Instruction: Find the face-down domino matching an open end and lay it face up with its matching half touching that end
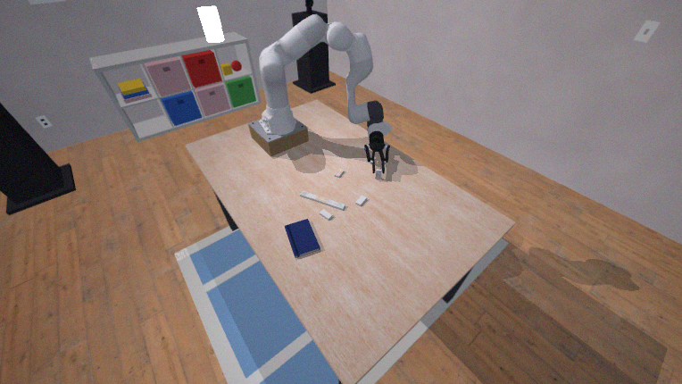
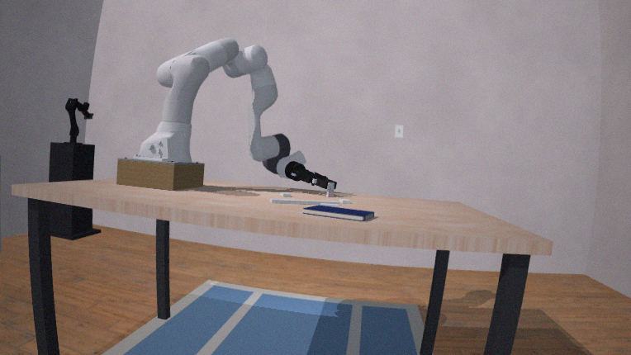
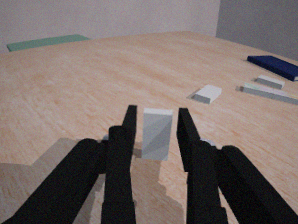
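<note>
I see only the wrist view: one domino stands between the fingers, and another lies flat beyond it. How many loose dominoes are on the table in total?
Observer: Four. The upright domino is at the gripper, and three lie flat. Your view shows only two of the flat ones.
Operator: Where are the second and third flat ones?
Observer: The second flat one lies on the arm base's side of the gripper. The third flat one lies between the line and the blue book.
</note>
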